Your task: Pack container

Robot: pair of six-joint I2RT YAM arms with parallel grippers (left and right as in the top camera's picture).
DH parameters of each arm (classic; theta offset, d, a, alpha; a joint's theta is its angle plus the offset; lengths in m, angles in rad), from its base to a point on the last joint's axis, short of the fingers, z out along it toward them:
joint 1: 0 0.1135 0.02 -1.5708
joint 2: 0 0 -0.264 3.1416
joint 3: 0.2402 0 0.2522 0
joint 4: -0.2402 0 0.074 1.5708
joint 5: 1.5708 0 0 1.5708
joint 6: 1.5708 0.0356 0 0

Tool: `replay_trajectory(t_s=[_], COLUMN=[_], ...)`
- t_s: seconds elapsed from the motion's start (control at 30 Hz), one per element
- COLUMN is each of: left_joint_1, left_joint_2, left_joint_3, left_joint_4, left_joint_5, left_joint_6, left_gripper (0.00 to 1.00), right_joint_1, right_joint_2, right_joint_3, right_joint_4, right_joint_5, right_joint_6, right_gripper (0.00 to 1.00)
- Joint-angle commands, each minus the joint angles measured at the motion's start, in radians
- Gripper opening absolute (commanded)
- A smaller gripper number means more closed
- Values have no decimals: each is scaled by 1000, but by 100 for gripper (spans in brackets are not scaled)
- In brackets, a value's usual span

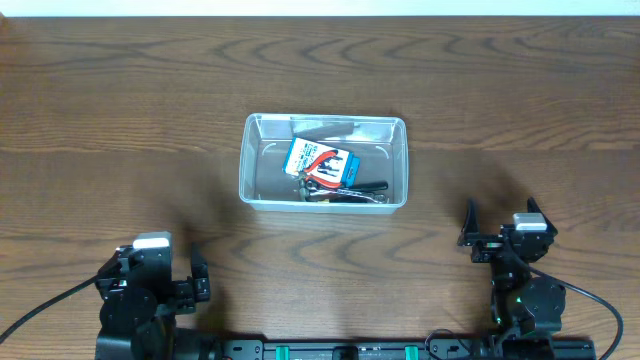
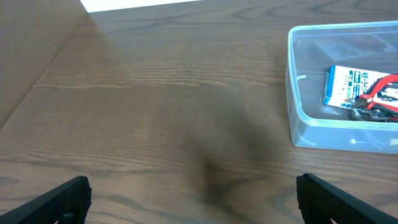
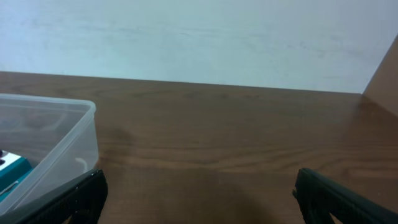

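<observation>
The clear rectangular container [image 1: 250,180] stands at the table's middle. Inside lie a blue-and-white printed box [image 1: 302,152] with red-handled pliers [image 1: 322,167] on it and a dark-handled tool [image 1: 360,189] along the near wall. The container also shows in the left wrist view [image 2: 297,118] with the box [image 2: 342,84] and pliers [image 2: 380,93], and in the right wrist view [image 3: 68,137]. My left gripper [image 1: 165,275] is open and empty at the near left, well clear of the container. My right gripper [image 1: 505,232] is open and empty at the near right.
The brown wooden table [image 1: 120,120] stretches around the container. Its far edge meets a white wall [image 3: 199,37]. The arm bases and a black rail [image 1: 340,348] sit along the near edge.
</observation>
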Motion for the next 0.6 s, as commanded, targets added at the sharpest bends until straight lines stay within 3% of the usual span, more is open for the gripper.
replay_trajectory(t_s=[0.0,0.07,0.57], left_joint_1=[4,4,4], left_joint_2=[1,1,1], left_joint_3=[3,3,3], left_joint_4=[-3,-3,-3], left_joint_5=[-12,-12,-12], left_joint_6=[13,13,13], left_gripper=[98,98,98], right_joint_1=[11,11,11], right_joint_2=[-9,-8,-8], right_joint_3=[-2,-2,-2], right_joint_4=[-8,-5,-5], right_joint_5=[-24,-23,-23], right_joint_6=[2,55,53], right_gripper=[99,99,99])
